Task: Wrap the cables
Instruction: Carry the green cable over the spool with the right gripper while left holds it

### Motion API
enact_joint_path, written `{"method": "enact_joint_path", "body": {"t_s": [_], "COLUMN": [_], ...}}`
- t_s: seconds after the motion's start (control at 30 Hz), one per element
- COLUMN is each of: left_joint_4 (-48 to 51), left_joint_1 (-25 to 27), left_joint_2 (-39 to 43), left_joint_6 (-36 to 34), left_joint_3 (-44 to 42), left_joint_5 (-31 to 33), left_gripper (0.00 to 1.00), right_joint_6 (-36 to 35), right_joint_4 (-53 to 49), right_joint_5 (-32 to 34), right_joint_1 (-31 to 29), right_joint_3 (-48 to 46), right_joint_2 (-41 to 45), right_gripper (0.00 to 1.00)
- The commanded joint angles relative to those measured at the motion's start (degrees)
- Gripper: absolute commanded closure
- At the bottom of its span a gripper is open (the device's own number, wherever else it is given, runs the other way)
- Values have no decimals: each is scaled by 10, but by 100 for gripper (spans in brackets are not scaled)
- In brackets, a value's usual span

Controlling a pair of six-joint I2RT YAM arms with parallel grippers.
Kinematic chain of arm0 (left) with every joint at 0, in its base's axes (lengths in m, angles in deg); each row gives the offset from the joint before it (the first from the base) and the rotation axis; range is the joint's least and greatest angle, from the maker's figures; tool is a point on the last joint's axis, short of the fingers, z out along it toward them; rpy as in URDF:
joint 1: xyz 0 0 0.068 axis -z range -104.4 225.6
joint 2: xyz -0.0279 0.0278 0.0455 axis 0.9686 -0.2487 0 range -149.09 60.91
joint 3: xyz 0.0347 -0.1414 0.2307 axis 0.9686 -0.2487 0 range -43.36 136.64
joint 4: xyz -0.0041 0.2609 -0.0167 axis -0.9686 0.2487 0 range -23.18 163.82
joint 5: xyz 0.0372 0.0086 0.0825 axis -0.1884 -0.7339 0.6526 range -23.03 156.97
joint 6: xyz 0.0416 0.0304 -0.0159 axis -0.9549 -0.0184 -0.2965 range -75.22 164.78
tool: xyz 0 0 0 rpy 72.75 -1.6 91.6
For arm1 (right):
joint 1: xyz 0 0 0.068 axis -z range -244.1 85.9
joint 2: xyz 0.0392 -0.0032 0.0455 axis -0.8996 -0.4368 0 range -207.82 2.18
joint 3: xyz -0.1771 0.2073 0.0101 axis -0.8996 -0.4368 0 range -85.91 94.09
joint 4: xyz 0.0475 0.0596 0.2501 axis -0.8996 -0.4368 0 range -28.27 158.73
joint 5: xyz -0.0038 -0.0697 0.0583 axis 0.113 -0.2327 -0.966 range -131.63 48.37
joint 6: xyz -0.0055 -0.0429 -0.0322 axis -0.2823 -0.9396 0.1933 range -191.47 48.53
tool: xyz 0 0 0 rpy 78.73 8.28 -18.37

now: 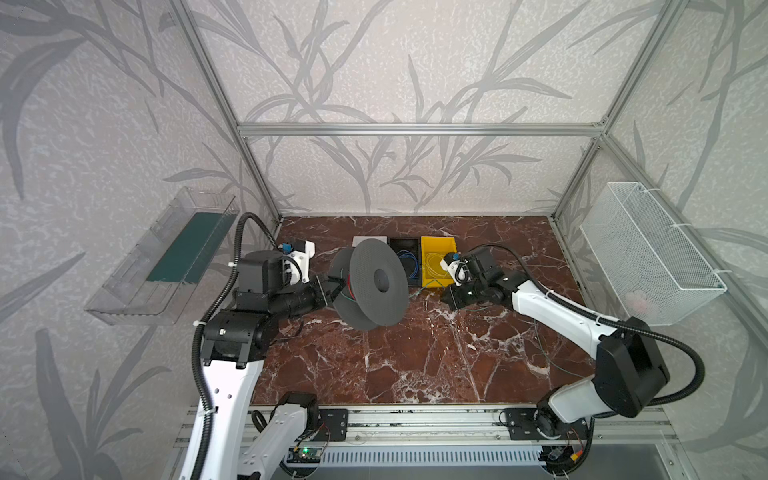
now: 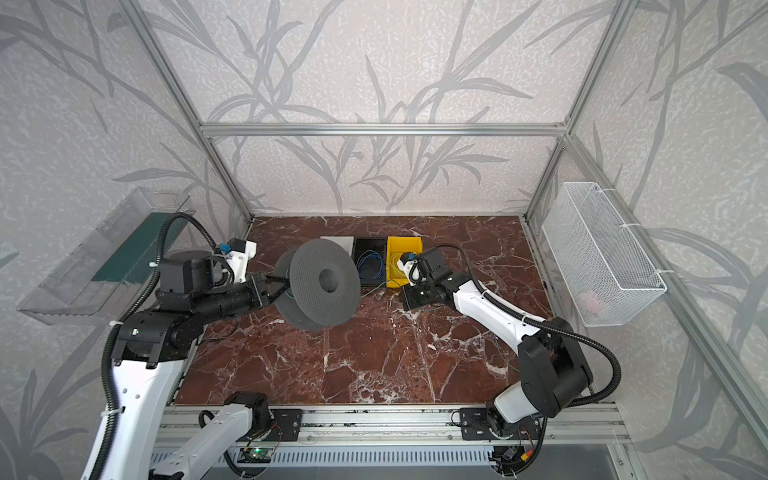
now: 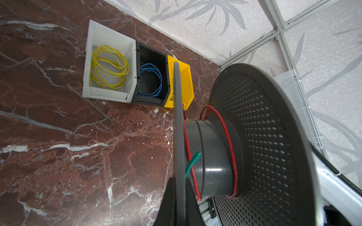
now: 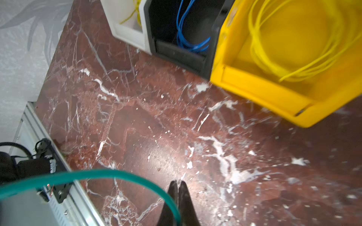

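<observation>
Green wire (image 4: 78, 175) sits pinched in my right claw (image 4: 178, 184); light, springy, slippery, so hold close to spool (image 1: 365, 266); left claw (image 3: 179, 179) clamps spool rim.

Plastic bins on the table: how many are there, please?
3, in a row at the back: white plastic bin, black plastic bin in the middle, yellow plastic bin.

Leaf-patterned walls (image 1: 395, 62) — red marble tabletop (image 1: 415, 365)

left pincer (image 3: 179, 181): clamped, raised | right pincer (image 4: 177, 185): closed, low
</observation>
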Motion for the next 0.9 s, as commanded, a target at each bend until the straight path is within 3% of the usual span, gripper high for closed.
{"method": "enact_joint_path", "body": {"t_s": [0.0, 0.23, 0.5, 0.77, 0.87], "left_joint_4": [-16, 3, 46, 81, 83], "left_joint_1": [5, 64, 272, 384, 393], "left_joint_2": [21, 37, -44, -190, -241], "left_joint_6": [-34, -70, -84, -56, -34], "left_joint_3": [-24, -52, -63, -30, 3], "left_joint_5": [-70, -95, 175, 423, 464], "left_gripper": [100, 100, 100, 100, 100], "right_joint_6": [-27, -56, -85, -91, -88], "right_joint_4": [-97, -197, -297, -402, -433], "right_joint_5": [63, 100, 123, 23, -32], "right_joint_1": [19, 18, -10, -25, -40], "right_joint_3": [53, 238, 427, 576, 625], "right_joint_2": [-18, -110, -186, -234, -246], "right_gripper": [100, 100, 100, 100, 100]}}
